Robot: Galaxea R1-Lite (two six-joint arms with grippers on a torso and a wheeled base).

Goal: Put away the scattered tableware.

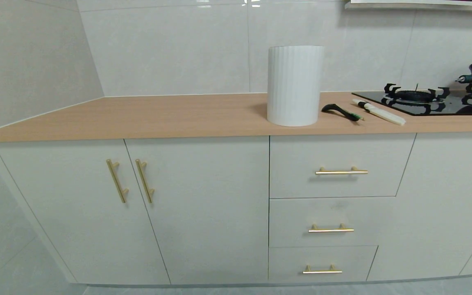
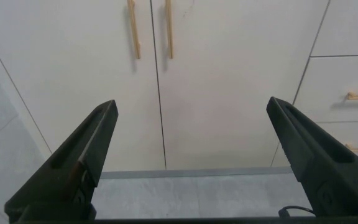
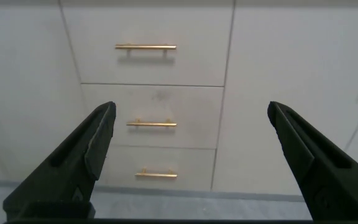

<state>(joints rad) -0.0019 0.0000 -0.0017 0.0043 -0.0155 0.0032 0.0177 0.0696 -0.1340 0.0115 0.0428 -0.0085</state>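
Head view: the bench [image 1: 137, 116] carries a white ribbed holder [image 1: 294, 85]. Just beside it on the hob [image 1: 424, 101] side lies a black utensil, seemingly a peeler [image 1: 341, 111]. Next to that, apart from it and near the hob's edge, is a white knife [image 1: 379, 112]. Both lie flat and roughly parallel, their long axes slanting from back-left to front-right. The drawers [image 1: 334, 184] stand directly beneath the holder and peeler. The doors [image 1: 96, 213] are further left.

Left wrist view: the left tool [image 2: 191, 107] is released, its fingers spread wide with nothing between them. It sits before the doors [image 2: 229, 74], well above the floor. From here the tableware lies up above and well off to this tool's right.

Right wrist view: the right tool [image 3: 191, 109] is likewise spread wide and empty, and it faces the drawers [image 3: 154, 68]. These drawers sit under the peeler, so the tableware lies above this tool. I judge the right arm the nearer one. It would need to rise over the bench edge and set its jaws across the slanted axis of the peeler or knife.
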